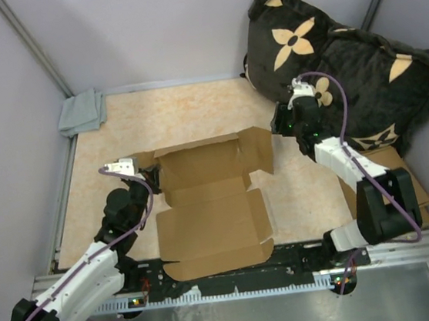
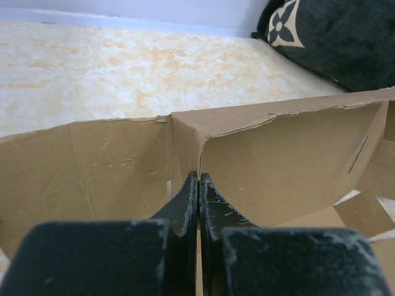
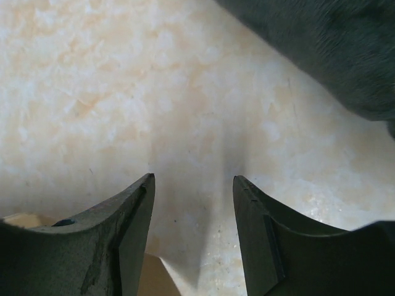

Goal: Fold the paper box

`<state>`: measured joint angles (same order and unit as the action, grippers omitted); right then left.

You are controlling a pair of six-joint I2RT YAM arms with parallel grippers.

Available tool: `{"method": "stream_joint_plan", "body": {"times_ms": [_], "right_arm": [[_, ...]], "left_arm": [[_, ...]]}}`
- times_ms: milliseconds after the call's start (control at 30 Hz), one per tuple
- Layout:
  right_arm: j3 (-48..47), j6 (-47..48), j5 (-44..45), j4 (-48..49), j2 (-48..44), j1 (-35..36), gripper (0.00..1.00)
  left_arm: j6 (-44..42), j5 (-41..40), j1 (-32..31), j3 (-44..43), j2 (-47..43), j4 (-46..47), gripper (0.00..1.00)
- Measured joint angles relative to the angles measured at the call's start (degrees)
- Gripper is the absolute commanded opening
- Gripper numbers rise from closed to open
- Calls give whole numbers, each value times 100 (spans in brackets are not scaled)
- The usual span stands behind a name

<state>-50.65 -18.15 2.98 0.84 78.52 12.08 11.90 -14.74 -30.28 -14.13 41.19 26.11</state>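
Observation:
The paper box [image 1: 210, 223] is a plain brown die-cut cardboard sheet lying open in the middle of the table, with its back wall and a right flap raised. My left gripper [image 1: 153, 177] is at the box's left back corner. In the left wrist view it [image 2: 199, 176] is shut on a thin upright edge of the box [image 2: 284, 154]. My right gripper [image 1: 280, 120] hovers open and empty just right of the raised right flap. In the right wrist view it [image 3: 193, 180] is over bare table, with a corner of the box [image 3: 145, 280] below it.
A black pillow with tan flowers [image 1: 342, 53] fills the back right, close behind my right gripper. A pile of brown cardboard pieces [image 1: 406, 177] lies under the right arm. A grey cloth [image 1: 83, 112] sits in the back left corner. Walls close in on three sides.

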Motion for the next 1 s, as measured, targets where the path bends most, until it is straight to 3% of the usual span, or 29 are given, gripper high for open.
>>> {"method": "stream_joint_plan", "body": {"times_ms": [367,633,1000], "right_arm": [[-37,566,-1073,166,1093,0,53],[236,614,-2317,286,544,0,52],[929,431,-3254,173,-367,9,53]], "left_arm": [[-142,-96,-2,219,46,479,0],[-83,-120,-13,323,162,656,0],[114,-289,-22,247,444,627,0]]}}
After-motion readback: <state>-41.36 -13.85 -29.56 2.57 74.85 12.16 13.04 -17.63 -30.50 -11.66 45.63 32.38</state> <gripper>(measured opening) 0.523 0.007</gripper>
